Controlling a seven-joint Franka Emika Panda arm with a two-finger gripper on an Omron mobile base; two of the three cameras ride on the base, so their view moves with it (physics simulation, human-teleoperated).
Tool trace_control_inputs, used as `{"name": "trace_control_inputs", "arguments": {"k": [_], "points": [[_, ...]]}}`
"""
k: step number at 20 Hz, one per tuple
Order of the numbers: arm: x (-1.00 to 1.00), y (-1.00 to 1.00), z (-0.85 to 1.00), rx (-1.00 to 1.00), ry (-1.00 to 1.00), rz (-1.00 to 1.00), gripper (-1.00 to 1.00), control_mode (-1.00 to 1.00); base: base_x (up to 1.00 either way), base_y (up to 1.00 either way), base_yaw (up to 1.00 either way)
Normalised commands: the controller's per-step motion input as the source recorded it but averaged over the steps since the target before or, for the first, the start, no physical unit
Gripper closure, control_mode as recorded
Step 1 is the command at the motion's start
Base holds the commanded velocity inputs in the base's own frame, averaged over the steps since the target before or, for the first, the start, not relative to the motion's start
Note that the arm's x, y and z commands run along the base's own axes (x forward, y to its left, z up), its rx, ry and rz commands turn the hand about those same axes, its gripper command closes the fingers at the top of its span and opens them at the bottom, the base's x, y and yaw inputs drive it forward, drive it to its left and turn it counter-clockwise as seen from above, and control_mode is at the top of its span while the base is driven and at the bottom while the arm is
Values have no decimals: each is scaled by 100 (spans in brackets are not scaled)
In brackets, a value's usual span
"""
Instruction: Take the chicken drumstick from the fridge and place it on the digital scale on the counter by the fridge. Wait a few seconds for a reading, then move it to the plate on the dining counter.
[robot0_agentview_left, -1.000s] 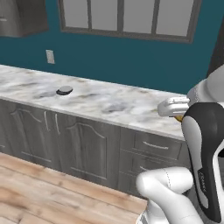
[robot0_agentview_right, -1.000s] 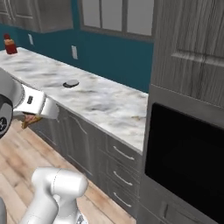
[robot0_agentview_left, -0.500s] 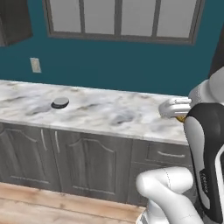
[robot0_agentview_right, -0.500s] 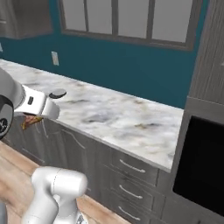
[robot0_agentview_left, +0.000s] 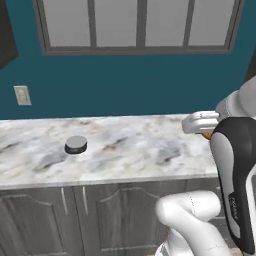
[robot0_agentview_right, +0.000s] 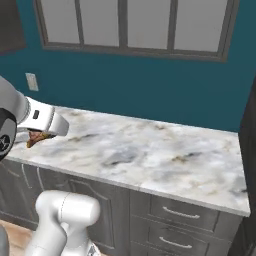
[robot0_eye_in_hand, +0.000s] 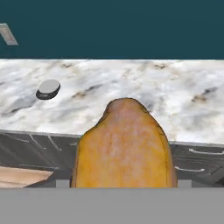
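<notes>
Now the marbled bench spans mid-frame; the tool, at left edge, grips the drumstick, held short of the bench. The scale sits far left. Risk, I judge: a loose grip dropping it before the scale.

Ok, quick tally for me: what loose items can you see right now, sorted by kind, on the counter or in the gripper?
Chicken drumstick, held in the gripper: 1
Digital scale, on the marble counter: 1
Total: 2
</notes>
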Motion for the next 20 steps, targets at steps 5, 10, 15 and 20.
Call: {"name": "trace_control_inputs", "arguments": {"k": [5,10,15,20], "points": [[0,0,0,0,0,0,100,100,46,83,-36],[0,0,0,0,0,0,100,100,41,65,-24],[0,0,0,0,0,0,100,100,56,60,-13],[0,0,0,0,0,0,100,100,39,58,-6]]}}
